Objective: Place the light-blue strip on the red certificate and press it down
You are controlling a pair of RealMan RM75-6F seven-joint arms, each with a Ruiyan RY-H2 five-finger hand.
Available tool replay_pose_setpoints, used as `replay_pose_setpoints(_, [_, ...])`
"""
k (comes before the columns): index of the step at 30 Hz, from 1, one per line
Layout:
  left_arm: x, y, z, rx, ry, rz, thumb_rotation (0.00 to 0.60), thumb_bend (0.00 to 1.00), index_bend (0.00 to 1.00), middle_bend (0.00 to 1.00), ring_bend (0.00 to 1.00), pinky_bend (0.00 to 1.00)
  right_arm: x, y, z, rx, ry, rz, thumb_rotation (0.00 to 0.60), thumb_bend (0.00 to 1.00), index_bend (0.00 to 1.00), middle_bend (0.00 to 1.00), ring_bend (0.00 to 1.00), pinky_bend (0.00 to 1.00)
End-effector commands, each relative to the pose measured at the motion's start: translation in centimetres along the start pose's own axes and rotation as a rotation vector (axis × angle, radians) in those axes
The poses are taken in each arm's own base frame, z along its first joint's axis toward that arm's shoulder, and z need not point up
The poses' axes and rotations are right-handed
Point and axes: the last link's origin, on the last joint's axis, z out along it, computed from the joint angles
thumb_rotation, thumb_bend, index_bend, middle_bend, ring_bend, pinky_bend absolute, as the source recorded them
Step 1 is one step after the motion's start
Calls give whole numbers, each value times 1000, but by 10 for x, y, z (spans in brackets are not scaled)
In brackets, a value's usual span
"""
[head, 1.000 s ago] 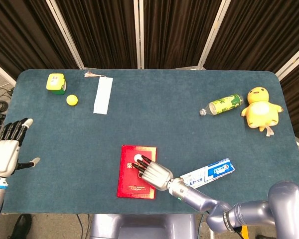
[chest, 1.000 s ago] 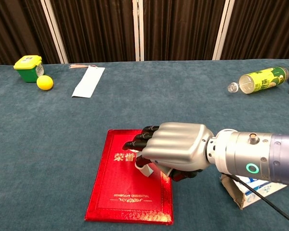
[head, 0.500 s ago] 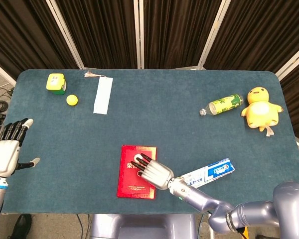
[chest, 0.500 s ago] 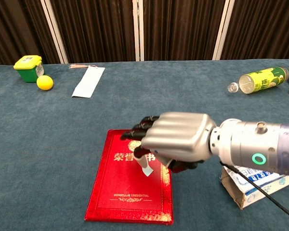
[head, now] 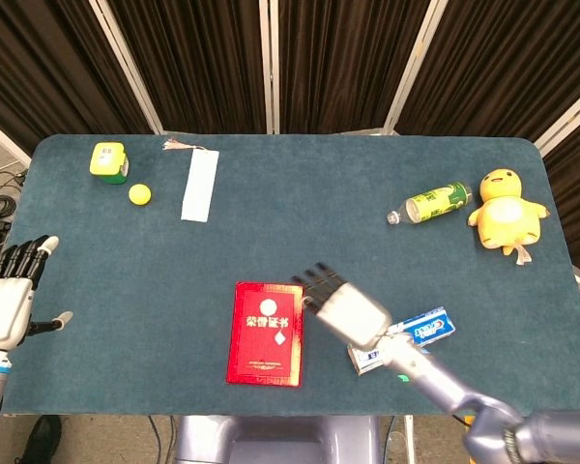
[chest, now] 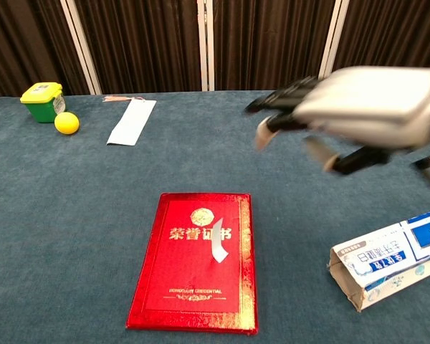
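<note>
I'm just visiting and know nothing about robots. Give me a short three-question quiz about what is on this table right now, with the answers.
1. True or false: a small pale strip lies on the red certificate.
2. Which thing lies nearest the yellow ball? A) the green bottle B) the green-and-yellow box C) the toothpaste box
3. Fill in: the right hand is raised above the table and holds ____.

Key:
1. True; it lies on the cover near the gold characters.
2. B; the box sits just beyond the ball at the far left corner.
3. Nothing; its fingers are apart and it touches no object. The left hand is likewise empty at the table's left edge.
</note>
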Motion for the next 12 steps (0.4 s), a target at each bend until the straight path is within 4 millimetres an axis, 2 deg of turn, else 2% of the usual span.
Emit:
replay_pose_setpoints(1, [-1, -3, -5, 4, -2, 1, 600, 0, 0, 0, 0, 0, 3, 32, -53, -151, 48, 87, 600, 288, 87, 0, 0, 0])
replay_pose_setpoints(2, [-2, -3, -7, 6, -3, 1, 600, 0, 0, 0, 0, 0, 3, 39, -63, -196, 59, 105, 600, 163, 61, 0, 0, 0])
replay_pose_setpoints(3, [-2, -5, -9, 9, -3, 1, 600, 0, 0, 0, 0, 0, 3, 44, -71, -226, 70, 120, 600, 85, 40, 0, 0, 0])
replay_pose_setpoints(5, [-5, -10, -18, 22, -9, 9, 600, 0, 0, 0, 0, 0, 1, 57, -104, -350, 121, 206, 600, 20, 23, 0, 0, 0])
replay_pose_setpoints(9, [-8, -16, -26, 30, -8, 14, 600, 0, 0, 0, 0, 0, -5, 64, -134, -444, 190, 284, 600, 0, 14, 0, 0, 0])
replay_pose_setpoints(12, [-7, -19, -32, 33, 0, 14, 600, 0, 0, 0, 0, 0, -15, 66, -157, -505, 189, 272, 600, 0, 1, 0, 0, 0])
